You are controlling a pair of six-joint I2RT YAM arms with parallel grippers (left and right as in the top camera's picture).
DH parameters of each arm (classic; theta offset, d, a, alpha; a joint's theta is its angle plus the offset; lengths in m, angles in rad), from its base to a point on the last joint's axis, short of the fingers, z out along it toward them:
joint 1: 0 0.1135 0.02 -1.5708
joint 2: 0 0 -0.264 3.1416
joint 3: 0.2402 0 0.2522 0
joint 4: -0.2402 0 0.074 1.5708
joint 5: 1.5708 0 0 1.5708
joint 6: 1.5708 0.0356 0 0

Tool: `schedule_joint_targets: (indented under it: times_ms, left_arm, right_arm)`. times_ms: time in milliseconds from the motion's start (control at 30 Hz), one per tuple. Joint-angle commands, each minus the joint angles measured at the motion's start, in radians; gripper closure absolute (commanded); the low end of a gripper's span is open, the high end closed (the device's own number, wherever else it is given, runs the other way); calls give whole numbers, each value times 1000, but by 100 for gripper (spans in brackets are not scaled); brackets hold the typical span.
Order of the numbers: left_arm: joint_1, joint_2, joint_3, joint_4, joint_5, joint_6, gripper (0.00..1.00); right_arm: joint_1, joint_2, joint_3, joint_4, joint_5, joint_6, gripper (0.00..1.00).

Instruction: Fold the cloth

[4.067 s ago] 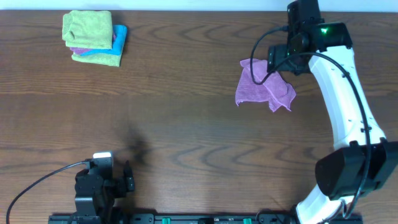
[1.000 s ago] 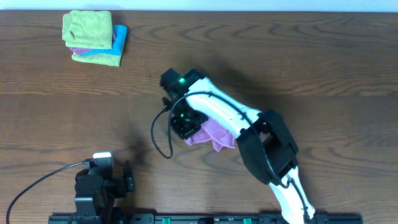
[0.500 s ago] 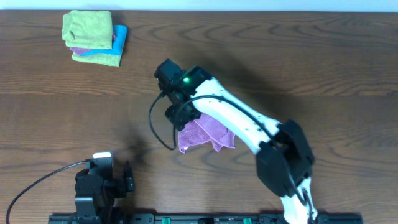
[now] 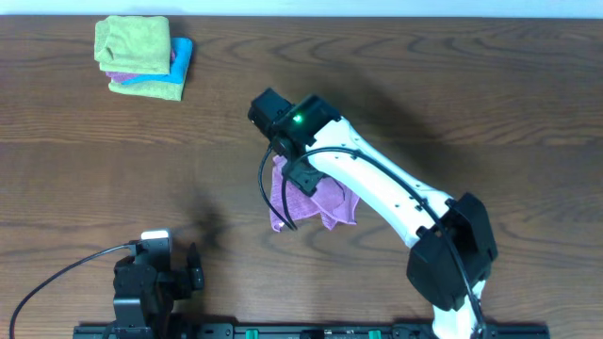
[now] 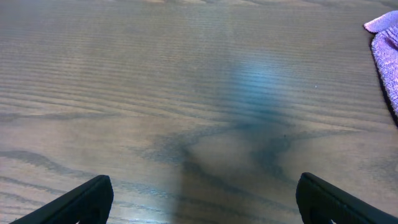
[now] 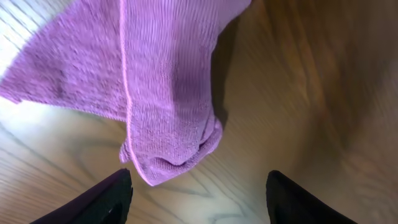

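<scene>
Cloth (image 4: 332,203): rumpled, mid-table, edges uneven, one hemmed corner curled under. We see bare table (image 4: 471,85) on every side. Right gripper (image 6: 199,194): over the cloth's far-left part, fingers apart, clamping nothing. Left gripper (image 5: 202,200): near left, spread wide, empty. Cloth stack (image 4: 141,56): far left, well apart.

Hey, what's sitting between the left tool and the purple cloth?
Nothing, just bare table between the left tool and the purple cloth, clear in the left wrist view.
</scene>
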Motion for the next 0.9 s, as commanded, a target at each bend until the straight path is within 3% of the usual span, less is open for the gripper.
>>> schedule_joint_targets:
  times_ms: [0,467,867]
  left_arm:
    - [5,-6,-34,-31,-4,-8,5]
    - [5,-6,-34,-31,-4,-8,5]
    - [5,-6,-34,-31,-4,-8,5]
  right_arm:
    - [-5,-3,-61,9,22,-23,32]
    - [38,-3,-262,143,-38,-20,36]
    - [43,-3,-333,283,-37,-19,36]
